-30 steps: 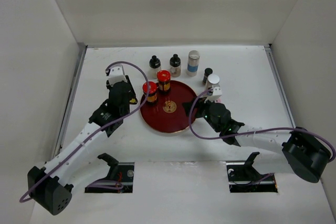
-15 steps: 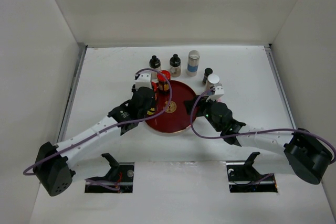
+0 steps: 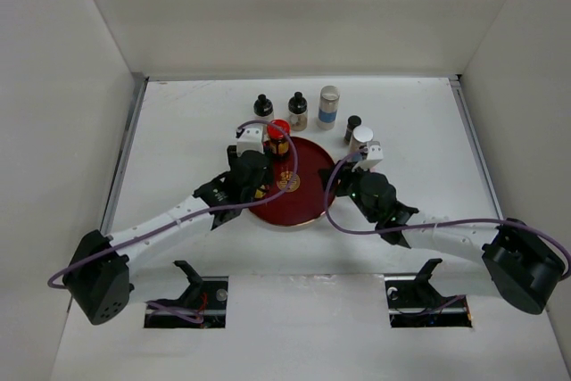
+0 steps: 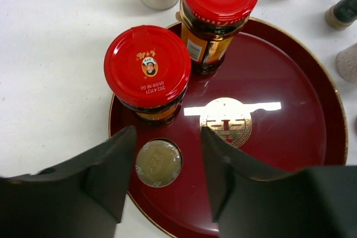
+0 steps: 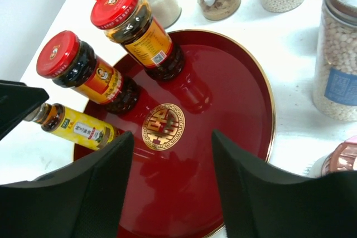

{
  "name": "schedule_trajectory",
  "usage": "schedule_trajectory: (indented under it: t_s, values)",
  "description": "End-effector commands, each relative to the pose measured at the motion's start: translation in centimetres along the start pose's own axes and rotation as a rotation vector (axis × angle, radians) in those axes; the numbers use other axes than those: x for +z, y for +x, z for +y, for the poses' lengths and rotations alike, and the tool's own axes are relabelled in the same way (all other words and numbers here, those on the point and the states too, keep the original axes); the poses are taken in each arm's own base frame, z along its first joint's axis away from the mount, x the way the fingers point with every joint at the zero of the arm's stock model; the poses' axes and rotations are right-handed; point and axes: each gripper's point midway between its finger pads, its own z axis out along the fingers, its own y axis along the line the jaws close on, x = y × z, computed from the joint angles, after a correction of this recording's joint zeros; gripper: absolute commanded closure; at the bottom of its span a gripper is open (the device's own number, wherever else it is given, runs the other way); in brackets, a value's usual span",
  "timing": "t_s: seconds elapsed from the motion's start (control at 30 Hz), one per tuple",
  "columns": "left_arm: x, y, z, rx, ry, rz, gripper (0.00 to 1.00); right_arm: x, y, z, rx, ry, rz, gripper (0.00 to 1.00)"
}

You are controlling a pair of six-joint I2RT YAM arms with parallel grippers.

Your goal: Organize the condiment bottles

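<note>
Left hand (image 4: 167, 144) has moved in, straddling the yellow-labelled bottle (image 4: 158, 163) beside portrait-lidded jars (image 4: 147, 66).

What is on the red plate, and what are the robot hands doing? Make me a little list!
Plate: round, dark red, gold emblem
On plate: two red-capped jars, one yellow-labelled bottle, all standing
Behind plate: blue-banded bottle, black-capped bottles
Left gripper: open, yellow-labelled bottle between its fingers
Right gripper: open, empty, above the plate
</note>
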Motion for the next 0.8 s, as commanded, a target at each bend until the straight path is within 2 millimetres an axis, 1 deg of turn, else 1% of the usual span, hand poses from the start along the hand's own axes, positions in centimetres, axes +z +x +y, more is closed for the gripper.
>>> schedule_trajectory:
  t_s: [0.0, 0.1, 0.17, 0.2, 0.3, 0.37, 0.4, 0.47, 0.57, 0.63, 0.67, 0.77]
  values:
    - [-0.6, -2.5, -0.4, -0.069, 0.035, -0.094, 0.45, 0.0, -2.0, 0.5, 0.016, -0.015, -0.067, 0.44]
    - [-1.3, -3.6, -0.6, -0.08, 0.055, -0.128, 0.32, 0.1, -2.6, 0.7, 0.01, -0.015, -0.073, 0.63]
    - [-1.9, -4.8, -0.8, -0.097, 0.075, -0.172, 0.25, 0.0, -3.0, 1.0, 0.006, -0.019, -0.075, 0.71]
    - [-2.2, -5.8, -0.8, -0.112, 0.087, -0.202, 0.23, 0.0, -3.4, 1.3, 0.007, -0.021, -0.076, 0.73]
    - [-3.4, -8.3, -0.7, -0.18, 0.12, -0.307, 0.22, 0.4, -4.1, 2.1, 0.007, -0.031, -0.076, 0.73]
    - [-3.7, -9.3, -0.1, -0.241, 0.128, -0.373, 0.22, 1.1, -4.6, 2.6, 0.003, -0.032, -0.067, 0.71]
    - [-3.6, -9.5, 0.2, -0.267, 0.129, -0.394, 0.22, 1.5, -4.7, 2.7, -0.002, -0.027, -0.058, 0.69]
    - [-3.3, -9.2, 0.9, -0.312, 0.122, -0.418, 0.22, 2.7, -5.4, 2.8, -0.008, -0.005, -0.048, 0.66]
    - [-2.5, -8.4, 2.7, -0.373, 0.095, -0.443, 0.24, 5.3, -6.8, 2.6, -0.051, 0.03, -0.038, 0.62]
    - [-2.1, -7.9, 4.0, -0.408, 0.077, -0.455, 0.25, 7.2, -7.8, 3.0, -0.083, 0.037, -0.015, 0.59]
    - [-1.9, -7.5, 4.7, -0.43, 0.067, -0.458, 0.25, 8.0, -8.4, 3.3, -0.098, 0.034, -0.011, 0.58]
    - [-1.2, -6.0, 6.6, -0.507, 0.046, -0.465, 0.25, 11.2, -9.9, 4.5, -0.159, 0.026, 0.015, 0.55]
